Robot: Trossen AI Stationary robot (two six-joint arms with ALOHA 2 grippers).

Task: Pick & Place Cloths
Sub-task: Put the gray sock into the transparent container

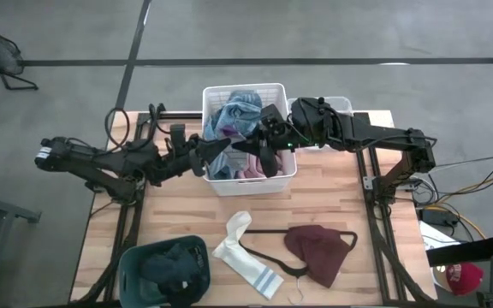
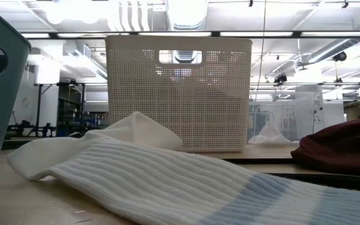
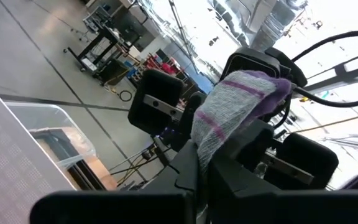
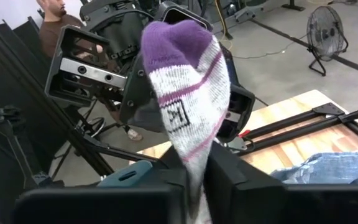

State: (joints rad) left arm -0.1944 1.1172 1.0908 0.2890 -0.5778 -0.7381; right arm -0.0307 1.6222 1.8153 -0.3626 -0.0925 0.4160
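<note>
On the wooden table [image 1: 358, 197], the white basket [image 1: 221, 184] is seen at the far edge with a blue-grey garment [image 1: 242, 107] already in it, and a teal bin [image 1: 131, 265] stands at the near left corner. A maroon garment [image 1: 319, 248], a white striped sock [image 1: 242, 252] and a thin black hanger [image 1: 268, 257] are left lying on the near boards.

Above the basket the left gripper [image 1: 222, 147] and the right gripper [image 1: 248, 147] are brought tip to tip, so a hand-over or a drop into the basket is judged to be in hand. A grey sock with a purple toe [image 4: 185, 93] is held between them. It is pinched by the closed right fingers [image 4: 229, 171] and stands up from them. The left fingers [image 3: 185, 168] are set either side of the same sock, and they are closed on it.

Next, a release by one gripper only is called for, once the sock is seen to be over the basket's opening.
</note>
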